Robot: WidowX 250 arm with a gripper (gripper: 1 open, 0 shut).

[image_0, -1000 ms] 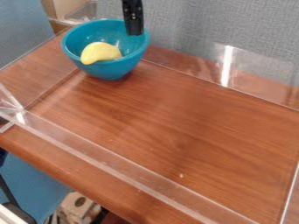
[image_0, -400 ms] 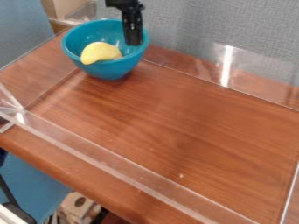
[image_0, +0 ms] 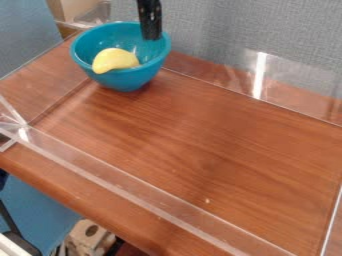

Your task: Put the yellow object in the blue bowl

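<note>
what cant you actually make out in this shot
- Gripper: the arm above it is cut off by the top edge of the camera view, and its dark fingers blur together, so the jaws can't be read.
- Yellow object: its underside is hidden inside the blue bowl.
- Below the table: clutter at the bottom edge is too small and cropped to identify.

Yellow object (image_0: 114,60) showing plain smooth yellow, no markings, sitting in the blue bowl (image_0: 134,72), which is showing glossy teal-blue, slightly brighter inside. Gripper (image_0: 151,30) appearing black all over. Table (image_0: 201,130) showing reddish-brown wood grain with pale glare streaks. Clear barrier (image_0: 267,70) looking transparent with whitish edges. Wall (image_0: 254,25) appearing grey-blue, finely textured.
</note>
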